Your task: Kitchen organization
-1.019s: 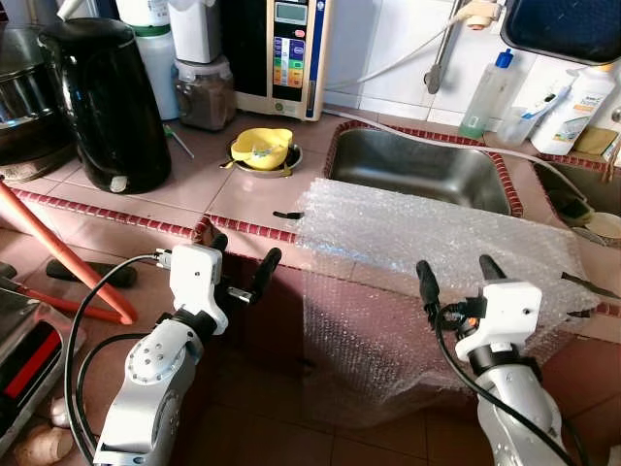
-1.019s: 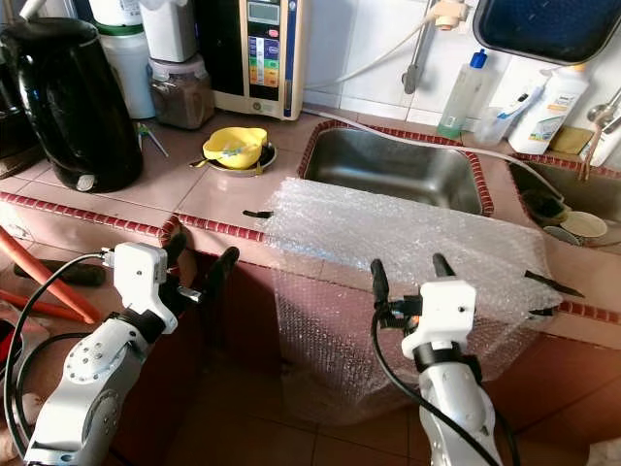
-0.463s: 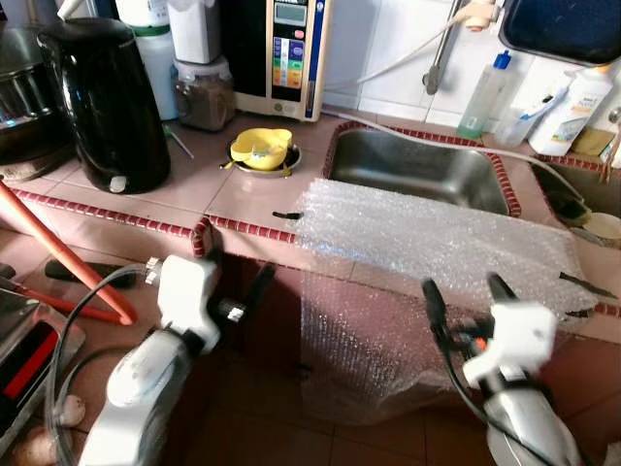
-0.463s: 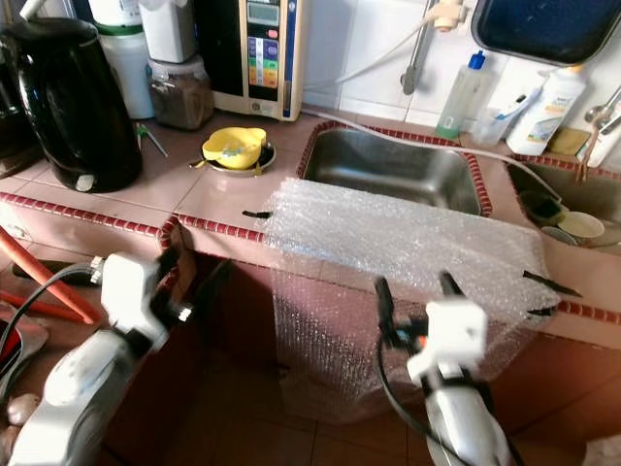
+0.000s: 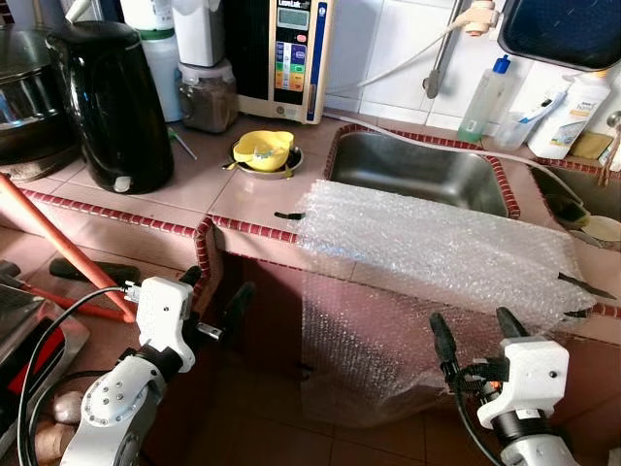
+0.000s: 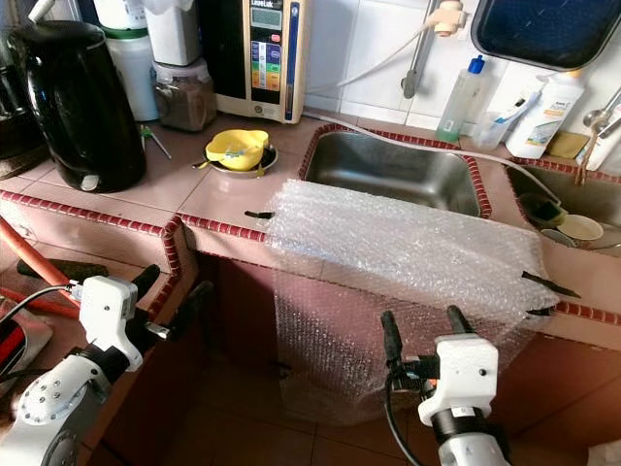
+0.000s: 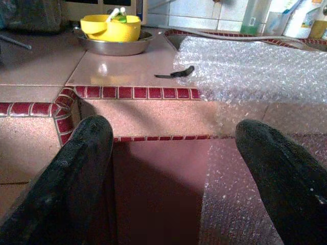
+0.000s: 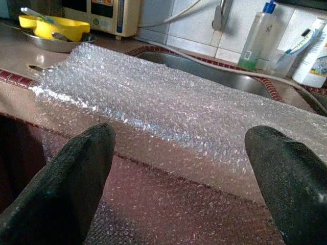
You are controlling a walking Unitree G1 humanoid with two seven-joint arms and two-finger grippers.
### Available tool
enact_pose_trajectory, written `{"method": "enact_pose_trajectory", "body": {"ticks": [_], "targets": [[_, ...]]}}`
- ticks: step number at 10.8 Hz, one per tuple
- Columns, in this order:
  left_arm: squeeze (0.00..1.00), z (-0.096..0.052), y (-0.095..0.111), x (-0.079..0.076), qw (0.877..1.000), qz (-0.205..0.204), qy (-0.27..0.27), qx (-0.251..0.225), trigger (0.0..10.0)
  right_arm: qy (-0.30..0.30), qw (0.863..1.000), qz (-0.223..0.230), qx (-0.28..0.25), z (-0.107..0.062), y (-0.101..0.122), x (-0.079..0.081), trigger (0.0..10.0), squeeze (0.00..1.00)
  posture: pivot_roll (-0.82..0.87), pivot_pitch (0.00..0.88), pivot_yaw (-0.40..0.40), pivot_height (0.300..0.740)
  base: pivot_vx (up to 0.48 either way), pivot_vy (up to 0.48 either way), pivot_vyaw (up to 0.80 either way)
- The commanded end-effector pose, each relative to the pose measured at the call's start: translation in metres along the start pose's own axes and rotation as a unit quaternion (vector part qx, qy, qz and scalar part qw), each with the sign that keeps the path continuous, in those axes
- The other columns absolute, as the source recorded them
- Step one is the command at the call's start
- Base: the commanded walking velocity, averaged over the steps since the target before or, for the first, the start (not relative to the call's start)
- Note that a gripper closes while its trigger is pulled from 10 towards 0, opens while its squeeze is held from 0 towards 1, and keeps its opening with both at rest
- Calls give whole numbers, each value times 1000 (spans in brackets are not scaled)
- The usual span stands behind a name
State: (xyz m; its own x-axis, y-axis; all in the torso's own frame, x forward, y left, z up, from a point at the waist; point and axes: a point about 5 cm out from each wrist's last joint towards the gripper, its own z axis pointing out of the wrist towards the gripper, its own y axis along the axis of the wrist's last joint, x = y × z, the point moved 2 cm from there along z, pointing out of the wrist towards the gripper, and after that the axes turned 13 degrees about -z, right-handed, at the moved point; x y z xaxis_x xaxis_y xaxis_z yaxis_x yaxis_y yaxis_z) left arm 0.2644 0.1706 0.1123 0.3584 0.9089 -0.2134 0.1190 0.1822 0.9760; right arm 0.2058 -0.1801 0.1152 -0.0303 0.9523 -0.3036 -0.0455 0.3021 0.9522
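Basically bubble wrap lies lengthwise along counter edge.

The front of the counter is covered by the hanging bubble wrap. The kettle is cut off at the top edge, as are the water filter and a dark tray. The filter's labels are too small to be read.

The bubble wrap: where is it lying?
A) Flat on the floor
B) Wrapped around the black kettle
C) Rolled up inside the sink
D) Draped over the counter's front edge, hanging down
D: the bubble wrap lies across the counter beside the sink and hangs down its front.
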Motion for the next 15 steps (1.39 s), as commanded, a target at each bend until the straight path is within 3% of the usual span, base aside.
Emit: {"method": "enact_pose_trajectory", "body": {"ticks": [1,9,12,15], "targets": [[0,1,3,-4,1000,2,-10,-3,10000,-5,1000,-9,-12,2,7,-4,10000,0,94,0,-60,740,0,0,0],[0,2,4,-8,1000,2,-20,-3,10000,-2,1000,-11,-13,5,10,-2,10000,0,96,0,-60,740,264,0,0],[0,3,4,-10,1000,2,-24,-1,10000,3,1000,-3,-14,4,9,1,10000,0,93,0,-62,740,281,0,-604],[0,4,3,-11,1000,1,-25,0,10000,6,1000,-7,-15,6,9,1,10000,0,94,0,-63,740,274,0,0]]}}
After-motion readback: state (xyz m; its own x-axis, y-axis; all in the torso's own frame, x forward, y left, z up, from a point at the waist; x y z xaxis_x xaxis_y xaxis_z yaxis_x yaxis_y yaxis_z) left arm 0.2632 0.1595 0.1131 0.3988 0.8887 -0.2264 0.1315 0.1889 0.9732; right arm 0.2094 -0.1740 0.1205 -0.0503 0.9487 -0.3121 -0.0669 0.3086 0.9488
